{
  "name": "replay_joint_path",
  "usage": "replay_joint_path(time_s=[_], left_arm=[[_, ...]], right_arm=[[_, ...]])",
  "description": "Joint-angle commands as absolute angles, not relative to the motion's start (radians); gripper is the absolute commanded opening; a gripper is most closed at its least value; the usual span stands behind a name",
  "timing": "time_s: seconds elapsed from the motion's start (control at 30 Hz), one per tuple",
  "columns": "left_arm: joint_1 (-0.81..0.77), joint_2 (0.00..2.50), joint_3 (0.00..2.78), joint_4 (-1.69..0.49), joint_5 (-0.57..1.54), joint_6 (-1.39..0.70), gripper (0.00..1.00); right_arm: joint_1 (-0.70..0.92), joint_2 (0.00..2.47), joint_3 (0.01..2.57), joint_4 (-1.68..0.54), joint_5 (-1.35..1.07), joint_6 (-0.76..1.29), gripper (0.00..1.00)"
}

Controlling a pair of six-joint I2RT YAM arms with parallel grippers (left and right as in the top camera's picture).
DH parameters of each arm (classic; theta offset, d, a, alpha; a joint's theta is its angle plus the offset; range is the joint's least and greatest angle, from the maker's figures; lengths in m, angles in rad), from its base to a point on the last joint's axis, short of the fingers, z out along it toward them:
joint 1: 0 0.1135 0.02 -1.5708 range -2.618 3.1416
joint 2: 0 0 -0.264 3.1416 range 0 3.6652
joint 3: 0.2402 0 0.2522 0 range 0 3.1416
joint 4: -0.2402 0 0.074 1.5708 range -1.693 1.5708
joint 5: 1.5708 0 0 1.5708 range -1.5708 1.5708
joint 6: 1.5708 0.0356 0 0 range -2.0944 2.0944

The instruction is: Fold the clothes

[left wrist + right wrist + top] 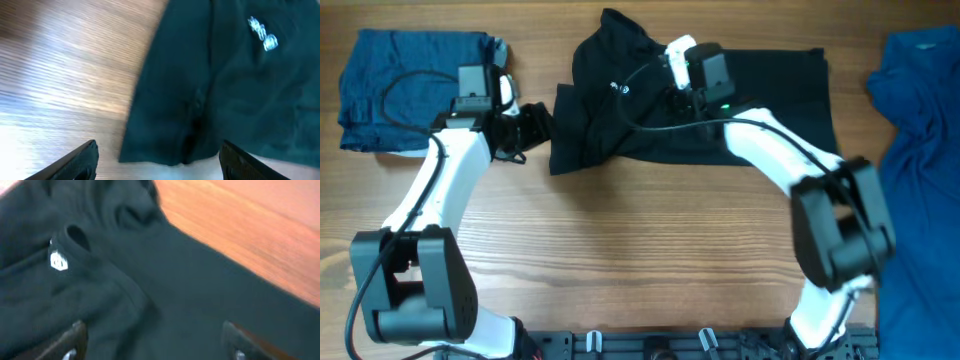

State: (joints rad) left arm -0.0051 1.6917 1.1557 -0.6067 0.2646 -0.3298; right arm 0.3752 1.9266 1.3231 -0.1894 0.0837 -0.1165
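The black collared shirt (780,100) lies spread at the back middle of the table, its left part bunched and folded over. In the overhead view my left gripper (525,128) sits at the shirt's left edge. The left wrist view shows the left gripper (160,167) open, with the shirt's hem (200,115) just ahead of its fingertips and the white logo (262,35) beyond. My right gripper (678,100) hovers over the shirt's middle. In the right wrist view the right gripper (157,347) stands open over the black cloth (200,280), gripping nothing, with the logo (59,261) to its left.
A folded dark blue garment (415,90) lies at the back left, behind my left arm. A royal blue garment (920,150) covers the right edge. Bare wooden table (650,250) stretches in front of the shirt.
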Motion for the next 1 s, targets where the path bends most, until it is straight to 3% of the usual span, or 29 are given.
replay_joint_path(time_s=[0.0, 0.23, 0.63, 0.7, 0.73, 0.77, 0.8, 0.97], left_arm=[[-0.102, 1.668, 1.149, -0.628, 0.220, -0.299, 0.77], [-0.185, 1.723, 1.143, -0.663, 0.062, -0.455, 0.82], [-0.186, 1.951, 1.143, -0.620, 0.046, -0.506, 0.76], [-0.186, 1.951, 1.143, -0.621, 0.046, -0.506, 0.61], [-0.186, 1.951, 1.143, -0.622, 0.047, -0.506, 0.43], [-0.186, 1.951, 1.143, -0.622, 0.047, -0.506, 0.33], [-0.186, 1.951, 1.143, -0.625, 0.047, -0.506, 0.29], [-0.186, 1.950, 1.143, -0.632, 0.046, -0.502, 0.46]], right_arm=[[0.280, 1.776, 1.343, -0.411, 0.108, 0.030, 0.89], [0.072, 1.764, 1.327, -0.749, 0.075, 0.029, 0.89], [-0.093, 1.764, 1.326, -0.809, 0.021, 0.037, 0.89], [-0.093, 1.764, 1.326, -0.809, 0.021, 0.036, 0.89], [-0.093, 1.764, 1.326, -0.810, 0.021, 0.036, 0.89], [-0.093, 1.764, 1.326, -0.813, 0.021, 0.036, 0.89], [-0.093, 1.764, 1.326, -0.820, 0.021, 0.036, 0.88], [-0.093, 1.765, 1.326, -0.871, -0.044, 0.064, 0.81]])
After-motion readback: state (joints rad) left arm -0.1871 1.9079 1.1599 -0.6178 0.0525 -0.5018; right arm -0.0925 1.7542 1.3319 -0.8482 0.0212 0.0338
